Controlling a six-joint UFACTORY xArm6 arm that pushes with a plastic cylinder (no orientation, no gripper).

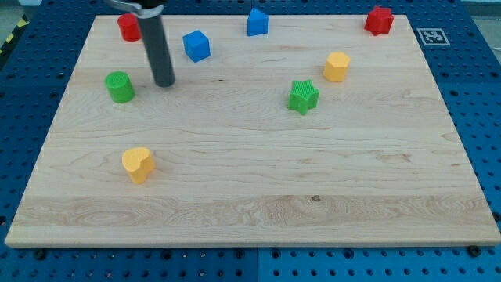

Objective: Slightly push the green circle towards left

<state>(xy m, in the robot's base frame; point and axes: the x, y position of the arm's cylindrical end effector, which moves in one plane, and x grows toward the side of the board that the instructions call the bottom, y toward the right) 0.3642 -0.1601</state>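
Note:
The green circle point(120, 86) is a short green cylinder standing at the view's left on the wooden board point(250, 196). My tip point(164, 82) is the lower end of a dark rod that comes down from the view's top. It rests on the board just to the right of the green circle, a small gap apart, not touching it.
A red cylinder point(129, 27) sits at the top left behind the rod. A blue cube point(196, 45) and a blue block point(257, 22) lie near the top. A red block point(379, 20), a yellow hexagon point(337, 66), a green star point(303, 95) and a yellow heart point(138, 164) are also on the board.

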